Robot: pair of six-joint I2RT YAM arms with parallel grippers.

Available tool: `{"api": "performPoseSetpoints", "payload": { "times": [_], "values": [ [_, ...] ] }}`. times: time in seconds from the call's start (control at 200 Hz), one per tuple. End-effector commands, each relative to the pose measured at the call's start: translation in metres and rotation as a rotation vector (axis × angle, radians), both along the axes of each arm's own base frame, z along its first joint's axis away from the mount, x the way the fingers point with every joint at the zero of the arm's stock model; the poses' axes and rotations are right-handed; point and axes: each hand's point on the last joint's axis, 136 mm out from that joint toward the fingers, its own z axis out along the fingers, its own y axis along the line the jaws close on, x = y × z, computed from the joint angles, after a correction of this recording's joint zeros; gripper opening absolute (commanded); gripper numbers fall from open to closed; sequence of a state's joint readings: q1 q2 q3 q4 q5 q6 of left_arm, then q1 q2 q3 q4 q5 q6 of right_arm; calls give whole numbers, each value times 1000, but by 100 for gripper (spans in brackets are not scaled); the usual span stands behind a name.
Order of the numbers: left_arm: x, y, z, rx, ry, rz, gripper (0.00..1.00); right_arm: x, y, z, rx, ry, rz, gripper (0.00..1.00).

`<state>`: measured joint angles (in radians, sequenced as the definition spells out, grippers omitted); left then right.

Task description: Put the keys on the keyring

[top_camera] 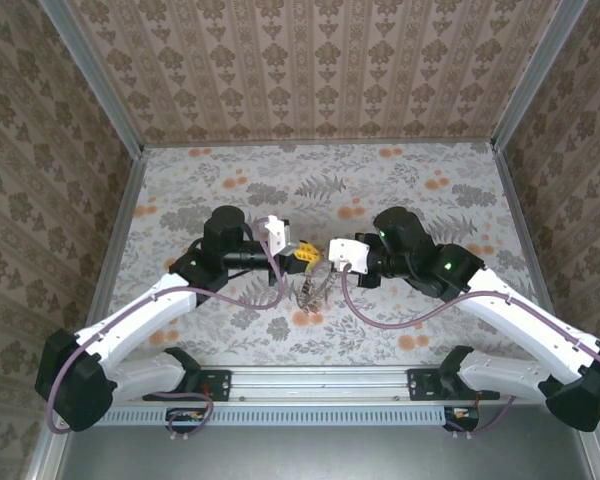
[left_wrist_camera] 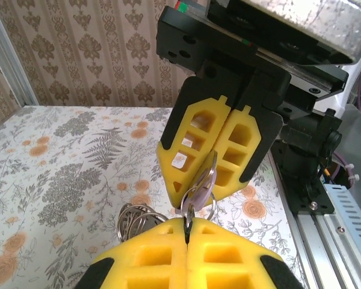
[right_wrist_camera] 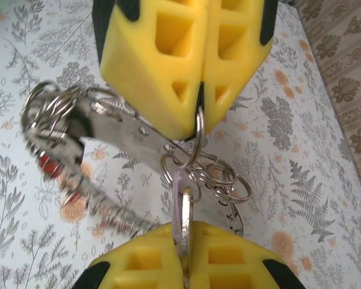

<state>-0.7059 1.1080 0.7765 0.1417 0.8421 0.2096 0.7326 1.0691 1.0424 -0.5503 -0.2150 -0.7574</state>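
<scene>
Over the middle of the table [top_camera: 400, 190] the two arms met tip to tip. The left gripper [right_wrist_camera: 200, 117] was clenched on a thin wire loop [right_wrist_camera: 198, 137]. The right gripper [right_wrist_camera: 185, 241] pinched a flat key [right_wrist_camera: 185, 208] edge-on. The keyring [right_wrist_camera: 117, 135] dangled from that loop above the table. I judged it light, stiff, slippery metal, best gripped across flat faces.
</scene>
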Motion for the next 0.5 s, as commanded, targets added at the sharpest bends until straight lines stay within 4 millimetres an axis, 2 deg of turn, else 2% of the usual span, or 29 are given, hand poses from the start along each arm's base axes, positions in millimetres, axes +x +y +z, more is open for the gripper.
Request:
{"api": "performPoseSetpoints", "payload": {
  "times": [0.0,0.075,0.225,0.495],
  "values": [
    [9,7,-4,-6,1,51,0,-11,-7,12,-36,-13,58,0],
    [8,6,-3,-10,7,46,0,-12,-10,8,-55,2,51,0],
    [5,4,-17,45,-4,37,0,-15,-3,11,-15,31,64,0],
    [2,-2,-3,-22,-10,21,0,-16,14,-6,64,127,82,0]
  ]
}}
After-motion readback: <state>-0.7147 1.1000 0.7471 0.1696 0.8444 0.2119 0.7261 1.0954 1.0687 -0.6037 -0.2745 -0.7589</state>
